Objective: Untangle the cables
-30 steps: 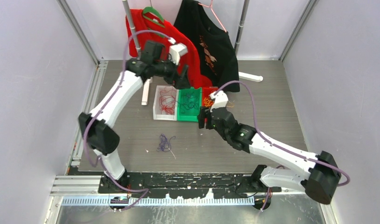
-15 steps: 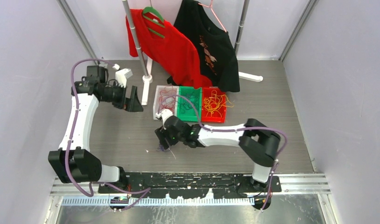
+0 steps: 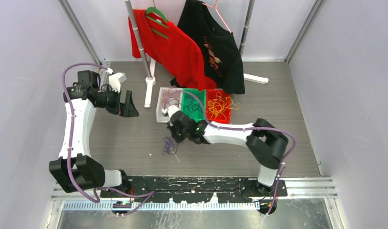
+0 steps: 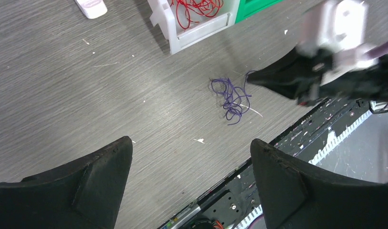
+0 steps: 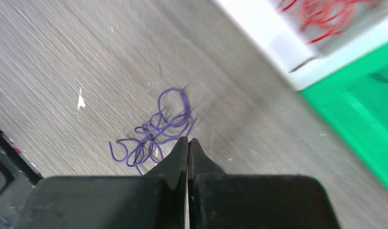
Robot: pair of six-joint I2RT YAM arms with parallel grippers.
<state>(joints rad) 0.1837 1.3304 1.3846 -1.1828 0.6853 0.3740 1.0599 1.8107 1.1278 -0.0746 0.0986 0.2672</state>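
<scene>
A small tangle of purple cable (image 3: 169,144) (image 4: 230,98) (image 5: 154,129) lies loose on the grey table. My right gripper (image 3: 174,131) (image 5: 188,140) is shut, its tips at the tangle's edge; whether a strand is pinched does not show. It also appears in the left wrist view as the right gripper (image 4: 259,78). Red cables (image 3: 169,102) (image 4: 197,7) fill a white bin (image 5: 278,38). Dark cables (image 3: 194,106) lie in a green bin (image 5: 363,105), and yellow-orange cables (image 3: 218,105) in a red bin. My left gripper (image 3: 127,105) (image 4: 190,142) hangs open and empty, far left of the tangle.
A clothes rack at the back holds a red shirt (image 3: 173,47) and a black shirt (image 3: 216,43). Its white foot (image 3: 148,93) (image 4: 89,7) rests left of the bins. A black rail (image 3: 192,183) runs along the table's near edge. White walls close in both sides.
The right arm swung from beside the bins to the purple tangle, then shut its jaws and drew back slightly toward the bins. The left arm swung away from the bins to the left.
</scene>
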